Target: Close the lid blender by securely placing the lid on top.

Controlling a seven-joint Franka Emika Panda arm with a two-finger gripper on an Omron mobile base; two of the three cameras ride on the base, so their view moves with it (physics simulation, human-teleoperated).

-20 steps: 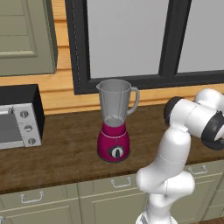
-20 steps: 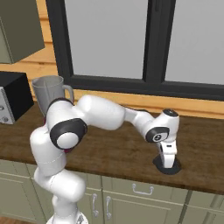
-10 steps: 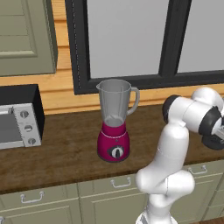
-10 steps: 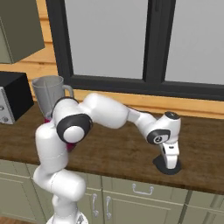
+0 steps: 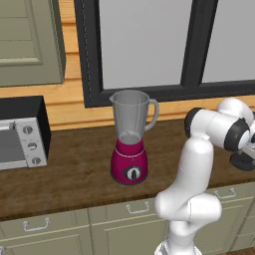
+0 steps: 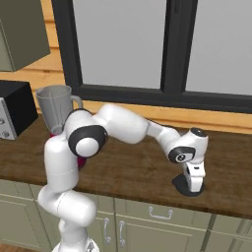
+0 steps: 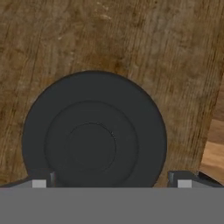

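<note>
The blender (image 5: 130,144) stands upright on the wooden counter, its magenta base under a clear grey jar with no lid on the rim; its jar (image 6: 53,102) shows behind the arm. The lid (image 6: 184,185), a dark round disc, lies flat on the counter far to the blender's right, near the front edge. My gripper (image 6: 193,186) points straight down right over it. In the hand view the lid (image 7: 94,131) looms large and the gripper (image 7: 110,180) is open, one fingertip (image 7: 41,181) at each side of the disc.
A black, silver-fronted toaster oven (image 5: 20,132) sits at the counter's left end. A dark-framed window runs along the back wall. The counter's front edge (image 6: 147,199) lies just in front of the lid, with cabinet drawers below.
The hand has sunk a little closer to the lid and the arm's elbow has turned slightly. Blender and lid have not moved.
</note>
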